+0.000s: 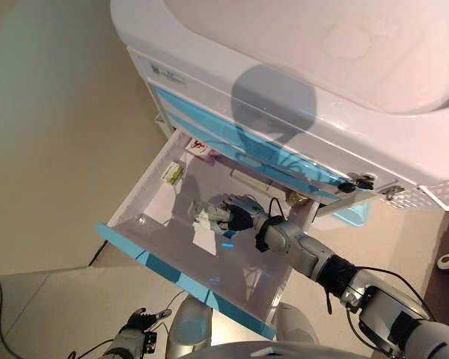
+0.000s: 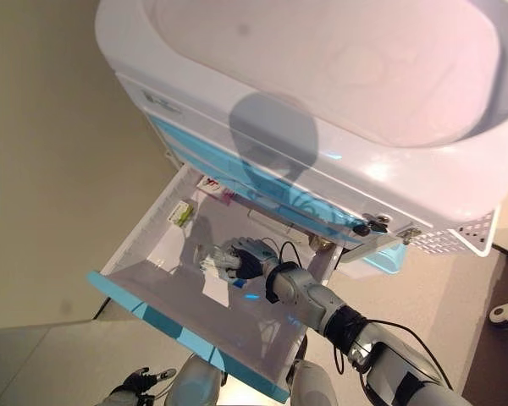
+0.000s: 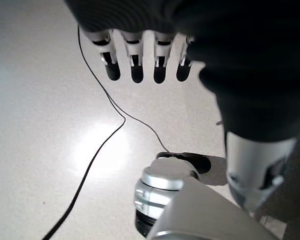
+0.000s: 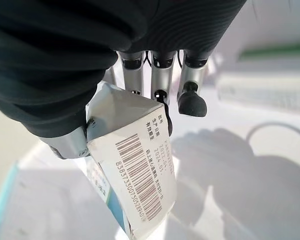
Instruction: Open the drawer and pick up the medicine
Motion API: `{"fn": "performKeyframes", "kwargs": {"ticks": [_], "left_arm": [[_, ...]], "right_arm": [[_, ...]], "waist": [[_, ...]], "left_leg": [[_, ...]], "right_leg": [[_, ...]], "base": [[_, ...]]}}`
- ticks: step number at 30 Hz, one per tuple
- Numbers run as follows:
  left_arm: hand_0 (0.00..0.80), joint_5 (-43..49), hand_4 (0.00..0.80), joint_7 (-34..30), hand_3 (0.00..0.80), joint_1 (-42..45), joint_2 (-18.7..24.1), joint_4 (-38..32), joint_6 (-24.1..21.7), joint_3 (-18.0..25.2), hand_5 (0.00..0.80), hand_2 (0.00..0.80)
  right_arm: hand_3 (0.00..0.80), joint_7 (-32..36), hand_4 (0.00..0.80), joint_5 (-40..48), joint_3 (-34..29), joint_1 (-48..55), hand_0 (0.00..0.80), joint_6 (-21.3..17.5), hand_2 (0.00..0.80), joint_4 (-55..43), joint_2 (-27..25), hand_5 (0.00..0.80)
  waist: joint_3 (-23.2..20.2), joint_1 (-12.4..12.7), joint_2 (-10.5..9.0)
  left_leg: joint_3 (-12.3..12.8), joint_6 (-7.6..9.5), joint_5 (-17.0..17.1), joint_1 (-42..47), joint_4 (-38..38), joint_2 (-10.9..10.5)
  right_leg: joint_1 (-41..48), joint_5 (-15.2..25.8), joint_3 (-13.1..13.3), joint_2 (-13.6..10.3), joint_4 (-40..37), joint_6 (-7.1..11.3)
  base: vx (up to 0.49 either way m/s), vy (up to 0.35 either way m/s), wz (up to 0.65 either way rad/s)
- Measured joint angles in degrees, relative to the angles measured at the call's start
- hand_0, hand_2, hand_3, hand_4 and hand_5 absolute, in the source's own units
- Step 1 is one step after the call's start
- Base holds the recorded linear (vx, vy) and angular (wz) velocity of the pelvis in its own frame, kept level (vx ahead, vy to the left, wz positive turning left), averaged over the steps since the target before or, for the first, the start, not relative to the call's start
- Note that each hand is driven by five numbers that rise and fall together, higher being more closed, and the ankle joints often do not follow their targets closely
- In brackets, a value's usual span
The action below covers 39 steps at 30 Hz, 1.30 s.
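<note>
The cart's bottom drawer (image 1: 146,258) stands pulled out, white inside with a light blue front. My right hand (image 1: 236,212) reaches into its middle and is shut on a white medicine box (image 1: 207,218) with a barcode (image 4: 140,182), pinched between thumb and fingers just above the drawer floor. Two more medicine boxes lie at the drawer's back: a green and white one (image 1: 172,173) and a red and white one (image 1: 202,148). My left hand (image 1: 141,322) hangs low beside the drawer front, fingers straight, over bare floor (image 3: 50,125).
The white medical cart (image 1: 299,67) with blue drawer fronts towers over the drawer, its upper drawers closed. A white wire basket (image 1: 434,196) hangs on its right side. A beige wall (image 1: 52,134) runs along the left.
</note>
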Motion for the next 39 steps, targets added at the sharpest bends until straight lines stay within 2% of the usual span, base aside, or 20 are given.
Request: {"fn": "performKeyframes", "kwargs": {"ticks": [4,7,10,11,12,14,15,17,18,19,20,21,22,23,24,27,32,36,39], "left_arm": [[0.000,0.11,0.000,-0.71,0.000,0.77,1.49,0.50,0.88,0.62,0.000,0.000],[0.000,0.18,0.000,-1.45,0.000,0.48,1.86,0.39,0.96,1.63,0.000,0.000],[0.000,0.25,0.000,-3.09,0.000,1.71,2.80,0.52,0.99,1.66,0.000,0.000],[0.000,0.24,0.000,-3.45,0.000,1.30,2.97,0.03,1.14,1.66,0.000,0.000],[0.000,0.23,0.000,-4.29,0.000,2.15,3.24,0.37,1.19,1.70,0.000,0.000],[0.000,0.23,0.000,-5.21,0.000,2.69,3.68,0.51,1.06,1.67,0.000,0.000],[0.000,0.23,0.000,-5.62,0.000,3.35,4.02,0.08,0.96,1.68,0.000,0.000],[0.000,0.20,0.000,-6.28,0.000,3.88,4.19,0.51,0.99,1.70,0.000,0.000],[0.000,0.20,0.000,-6.47,0.000,4.01,4.23,0.48,0.91,1.66,0.000,0.000],[0.000,0.19,0.000,-6.88,0.000,3.65,4.24,-0.04,1.00,1.60,0.000,0.000],[0.000,0.18,0.000,-7.16,0.000,3.90,4.01,0.13,0.91,1.68,0.000,0.000],[0.000,0.18,0.000,-7.48,0.000,4.73,4.19,0.27,0.88,1.64,0.000,0.000],[0.000,0.17,0.000,-7.53,0.000,4.76,4.30,0.41,0.92,1.66,0.000,0.000],[0.000,0.17,0.000,-7.60,0.000,5.08,4.31,0.83,0.90,1.66,0.000,0.000],[0.000,0.17,0.000,-7.86,0.000,4.46,3.77,0.76,0.90,1.59,0.000,0.000],[0.000,0.17,0.000,-7.94,0.000,6.14,3.58,1.01,0.78,1.61,0.000,0.000],[0.000,0.18,0.000,-8.02,0.000,8.13,3.05,1.75,0.75,1.53,0.000,0.000],[0.000,0.03,0.000,-8.23,0.000,9.63,2.89,1.93,0.70,1.40,0.000,0.000],[0.000,-0.14,0.000,-8.28,0.000,9.87,2.97,1.94,0.66,1.07,0.000,0.000]], "right_arm": [[0.800,5.07,0.800,7.88,-1.19,0.08,0.800,0.65,0.800,-3.68,0.53,0.800],[0.800,8.26,0.800,14.34,-1.46,0.10,0.800,1.36,0.800,-4.68,0.23,0.800],[0.800,13.75,0.800,24.65,-1.45,-0.41,0.800,3.24,0.800,-9.90,-2.07,0.800],[0.800,15.08,0.800,27.59,-1.33,-1.41,0.800,4.13,0.800,-11.38,-3.16,0.800],[0.800,17.72,0.800,33.77,-0.58,-4.87,0.800,5.77,0.800,-15.64,-7.23,0.800],[0.800,19.23,0.800,40.46,-0.88,-9.02,0.800,6.51,0.800,-19.56,-11.27,0.800],[0.800,19.74,0.800,44.20,-1.09,-11.90,0.800,6.56,0.800,-21.22,-13.25,0.800],[0.800,21.07,0.800,51.70,0.56,-17.55,0.800,7.31,0.800,-24.37,-18.29,0.800],[0.800,21.52,0.800,53.87,1.85,-19.68,0.800,7.35,0.800,-25.74,-20.06,0.800],[0.800,22.24,0.800,58.95,2.48,-23.40,0.800,7.24,0.800,-26.74,-23.66,0.800],[0.800,22.24,0.800,62.07,6.26,-28.46,0.800,7.40,0.800,-29.39,-28.69,0.800],[0.800,22.95,0.800,64.81,7.00,-31.97,0.800,6.78,0.800,-31.14,-32.53,0.800],[0.800,22.72,0.800,66.13,5.97,-32.52,0.800,6.34,0.800,-30.72,-32.79,0.800],[0.800,22.29,0.800,67.96,6.59,-33.80,0.800,6.28,0.800,-31.23,-33.70,0.800],[0.800,22.40,0.800,71.71,7.90,-37.16,0.800,4.86,0.800,-32.16,-37.75,0.800],[0.800,20.62,0.800,75.49,8.01,-43.94,0.800,1.07,0.800,-32.18,-45.85,0.800],[0.800,18.05,0.800,76.23,7.75,-45.14,0.800,-3.04,0.800,-29.26,-52.75,0.800],[0.800,14.00,0.800,75.31,7.65,-45.52,0.800,-4.11,0.800,-20.80,-52.16,0.800],[0.800,10.11,0.800,71.76,7.66,-46.72,0.800,-3.93,0.800,-8.15,-48.49,0.800]], "waist": [[-2.44,-1.10,-2.04],[-3.06,-1.15,-2.46],[-4.72,-0.95,-2.91],[-5.12,-1.58,-3.12],[-5.55,-1.09,-3.14],[-6.85,-1.01,-3.36],[-8.83,-1.42,-3.79],[-9.99,-2.51,-4.23],[-10.21,-2.41,-4.17],[-11.18,-3.13,-5.05],[-11.25,-2.73,-5.02],[-12.23,-2.83,-5.22],[-12.98,-3.60,-6.20],[-13.11,-3.67,-5.84],[-13.94,-5.00,-6.60],[-15.44,-5.43,-6.09],[-16.38,-5.74,-6.17],[-17.07,-5.59,-5.72],[-17.15,-5.65,-5.65]], "left_leg": [[1.40,-0.06,-0.09,2.25,-0.87,0.34],[1.67,0.02,-0.01,3.29,-1.31,0.53],[2.73,-0.02,-0.04,5.13,-2.30,0.93],[2.86,-0.28,-0.26,5.67,-2.56,1.00],[3.27,-0.16,-0.17,6.52,-2.96,1.08],[4.30,-0.01,-0.02,7.81,-3.74,1.30],[4.66,-0.11,-0.13,8.45,-4.20,1.38],[5.05,-0.17,-0.18,9.77,-5.02,1.52],[5.25,-0.17,-0.17,9.81,-5.00,1.52],[6.19,-0.28,-0.49,10.33,-5.01,1.83],[6.46,-0.23,-0.60,10.75,-5.00,1.73],[6.90,-0.40,-0.76,11.16,-5.01,1.89],[7.38,-0.49,-1.06,11.86,-5.01,2.15],[7.66,-0.51,-1.27,12.02,-5.01,2.27],[8.01,-0.65,-1.50,12.45,-5.01,2.47],[8.54,-0.75,-1.77,13.11,-5.04,2.63],[8.89,-1.04,-2.10,13.94,-5.07,3.10],[8.61,-0.98,-2.05,13.78,-5.06,3.05],[8.02,-0.89,-1.98,13.56,-5.06,2.97]], "right_leg": [[0.91,-0.02,1.39,0.12,-0.22,-0.01],[2.03,0.24,1.59,0.33,-1.01,-0.06],[3.21,0.42,2.32,0.69,-1.95,-0.06],[3.84,0.52,2.71,0.70,-2.25,-0.10],[4.80,1.04,2.96,0.92,-2.93,-0.16],[5.50,1.52,3.43,1.05,-3.96,-0.15],[6.01,1.71,3.94,1.13,-4.81,-0.13],[7.39,2.04,4.33,1.33,-6.00,-0.07],[7.50,2.23,4.40,1.37,-6.27,-0.09],[7.98,2.58,4.93,1.49,-6.96,-0.17],[8.55,2.96,5.03,1.55,-7.61,-0.15],[8.96,3.34,5.32,1.69,-8.53,-0.24],[9.53,3.61,5.51,1.85,-8.92,-0.35],[10.00,3.88,5.54,2.06,-9.68,-0.42],[10.51,4.24,5.76,2.15,-10.37,-0.47],[11.53,4.39,6.12,2.36,-11.50,-0.34],[12.61,4.81,6.14,2.73,-12.54,-0.64],[12.73,5.06,5.99,2.75,-12.92,-0.61],[12.72,5.07,5.67,2.71,-12.99,-0.59]], "base": [[0.045,0.017,-0.15],[0.065,0.024,-0.10],[0.056,0.022,-0.12],[0.076,0.035,-0.19],[0.038,0.019,-0.14],[0.036,0.013,-0.23],[0.054,0.017,-0.19],[0.043,0.011,-0.10],[0.068,0.016,-0.17],[0.068,0.016,-0.21],[0.065,0.019,-0.30],[0.043,0.011,-0.30],[0.091,0.015,-0.30],[0.057,0.006,-0.22],[0.073,0.011,-0.12],[0.050,0.003,-0.09],[0.028,0.002,-0.05],[0.003,0.000,0.01],[0.008,0.000,0.06]]}}
